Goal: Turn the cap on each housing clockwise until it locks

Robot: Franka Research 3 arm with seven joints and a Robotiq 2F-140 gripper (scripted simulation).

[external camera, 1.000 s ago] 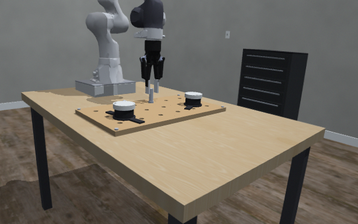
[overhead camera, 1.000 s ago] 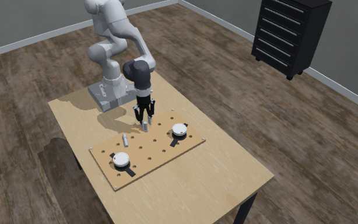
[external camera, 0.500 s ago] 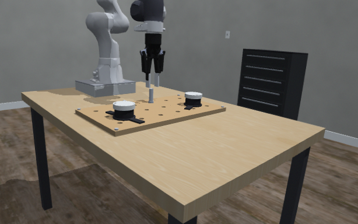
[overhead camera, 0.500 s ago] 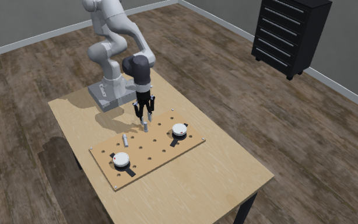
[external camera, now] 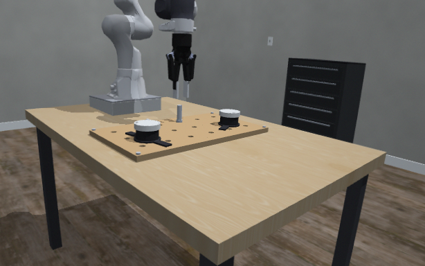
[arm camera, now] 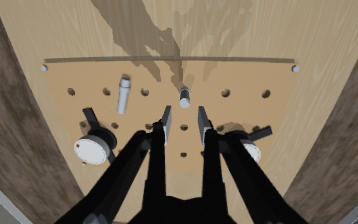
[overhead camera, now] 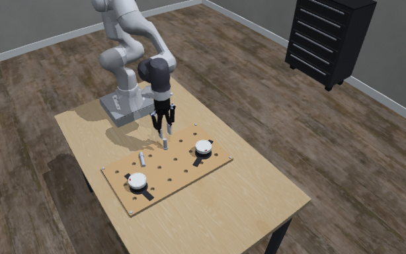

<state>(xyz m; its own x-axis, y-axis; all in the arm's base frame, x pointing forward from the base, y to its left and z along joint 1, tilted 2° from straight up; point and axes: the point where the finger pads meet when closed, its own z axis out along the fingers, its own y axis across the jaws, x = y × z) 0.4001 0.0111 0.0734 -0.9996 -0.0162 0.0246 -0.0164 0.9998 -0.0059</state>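
Observation:
Two black housings with white caps stand upright on a pegboard (overhead camera: 166, 165). One housing is at the near left, the other (overhead camera: 203, 147) at the far right; both show in the exterior view (external camera: 147, 129) (external camera: 229, 117). Each cap carries a small red mark. My gripper (overhead camera: 164, 132) hangs above the board's back edge, straight over an upright grey peg (overhead camera: 164, 143) and clear of it. Its fingers stand partly apart with nothing between them, as the wrist view shows (arm camera: 184, 122). In the wrist view the left cap (arm camera: 92, 149) and right cap (arm camera: 250, 147) lie to either side.
A second grey peg (overhead camera: 142, 159) lies flat on the board, left of the upright one. The robot base (overhead camera: 125, 109) stands at the table's back. A black drawer cabinet (overhead camera: 327, 36) stands on the floor to the right, away from the table.

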